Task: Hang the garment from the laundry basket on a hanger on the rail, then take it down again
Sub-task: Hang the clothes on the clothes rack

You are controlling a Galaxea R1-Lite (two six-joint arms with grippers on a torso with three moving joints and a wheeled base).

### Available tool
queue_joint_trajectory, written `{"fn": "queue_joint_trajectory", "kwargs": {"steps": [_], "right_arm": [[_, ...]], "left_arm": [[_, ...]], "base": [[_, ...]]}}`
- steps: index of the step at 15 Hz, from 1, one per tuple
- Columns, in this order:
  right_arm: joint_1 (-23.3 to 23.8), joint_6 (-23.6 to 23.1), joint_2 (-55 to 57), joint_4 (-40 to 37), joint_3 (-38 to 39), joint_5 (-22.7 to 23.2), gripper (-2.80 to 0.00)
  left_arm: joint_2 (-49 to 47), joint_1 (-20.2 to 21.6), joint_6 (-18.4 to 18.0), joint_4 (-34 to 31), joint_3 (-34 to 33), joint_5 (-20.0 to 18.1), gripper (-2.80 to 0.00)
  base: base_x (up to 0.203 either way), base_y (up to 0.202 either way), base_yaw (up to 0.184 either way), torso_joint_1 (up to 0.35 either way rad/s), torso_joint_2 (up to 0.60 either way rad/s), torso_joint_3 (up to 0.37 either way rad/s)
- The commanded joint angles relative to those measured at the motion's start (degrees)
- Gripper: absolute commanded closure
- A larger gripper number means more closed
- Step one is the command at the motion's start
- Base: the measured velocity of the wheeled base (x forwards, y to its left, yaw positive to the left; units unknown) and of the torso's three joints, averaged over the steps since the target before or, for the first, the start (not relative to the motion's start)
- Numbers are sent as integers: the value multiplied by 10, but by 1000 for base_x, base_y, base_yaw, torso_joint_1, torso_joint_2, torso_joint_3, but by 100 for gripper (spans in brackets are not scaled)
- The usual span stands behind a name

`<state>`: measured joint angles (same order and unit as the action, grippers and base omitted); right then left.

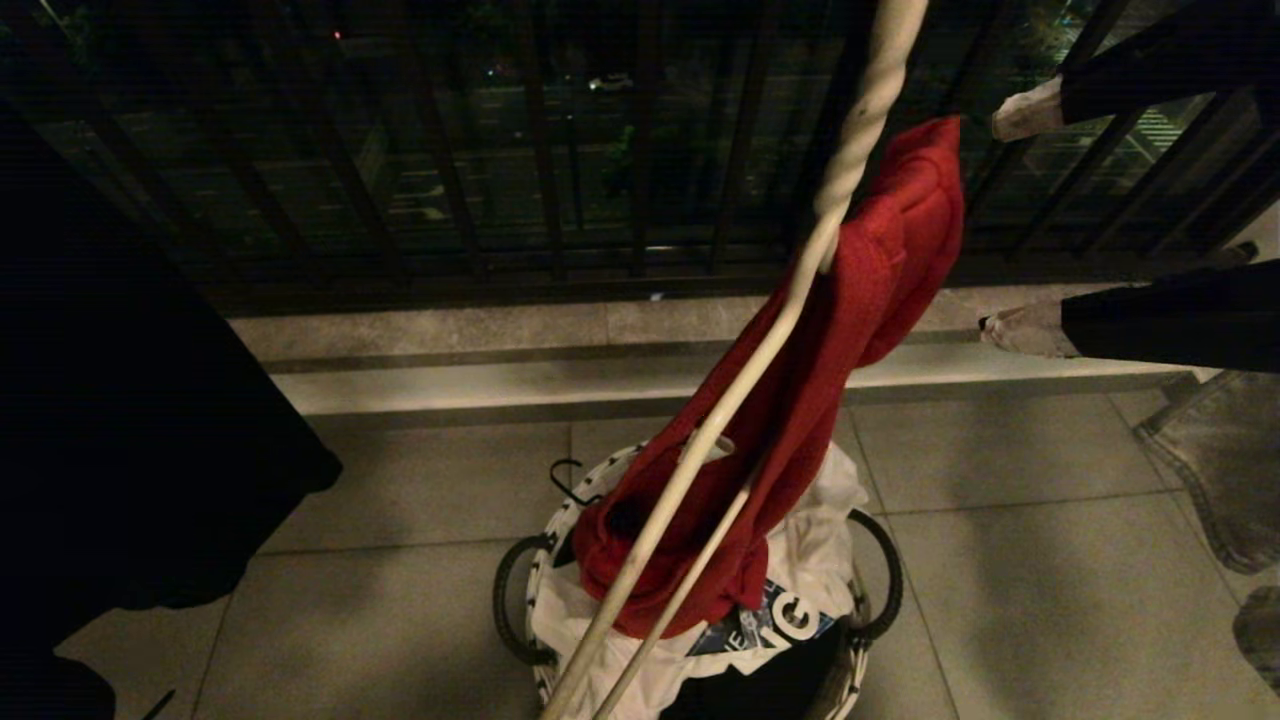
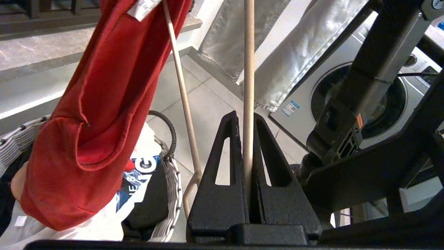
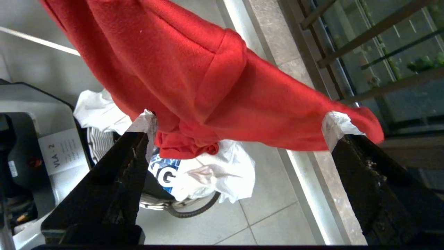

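Left gripper (image 2: 248,194): closed tight on one thin rod of the white wire hanger (image 1: 700,470), fingers pressed flat either side of it; held up in the air, well above the basket.
Right gripper (image 1: 1008,220): spread wide at the right of the head view, two white-padded fingertips (image 1: 1025,110) well apart, one just beside the top of the shirt; nothing clamped between them.
Garment: red T-shirt (image 1: 850,330) draped in a long fold over the hanger, upper end raised toward the railing, lower end bunched down onto the laundry in the basket; small white neck label (image 2: 142,8) seen in the left wrist view.
Hanger: tilted steeply, twisted neck rising out of the top of the head view, two rods running down past the basket rim.
Laundry basket (image 1: 555,530): on the tiled floor below the shirt, patterned rim and black loop handles; holds a white T-shirt with a dark graphic (image 1: 800,600).
Background: dark balcony railing (image 1: 450,150); washing machine (image 2: 364,104) and hanging grey trousers (image 2: 295,59) in the left wrist view.
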<state>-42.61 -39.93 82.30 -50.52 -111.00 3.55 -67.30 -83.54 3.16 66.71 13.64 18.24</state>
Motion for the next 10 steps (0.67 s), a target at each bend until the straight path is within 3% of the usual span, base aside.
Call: {"fn": "queue_joint_trajectory", "kwargs": {"steps": [1,7,10], "right_arm": [[-1,-3,2,-3,0,3,-280],[0,-20,0,-12,0,13,-280],[0,-36,1,-16,2,13,-280]], "left_arm": [[1,-1,0,4,0,1,0],[0,-2,0,4,-4,0,0],[2,-3,1,7,-12,-22,0]], "base": [[0,0,0,0,0,0],[0,0,0,0,0,0],[0,0,0,0,0,0]]}}
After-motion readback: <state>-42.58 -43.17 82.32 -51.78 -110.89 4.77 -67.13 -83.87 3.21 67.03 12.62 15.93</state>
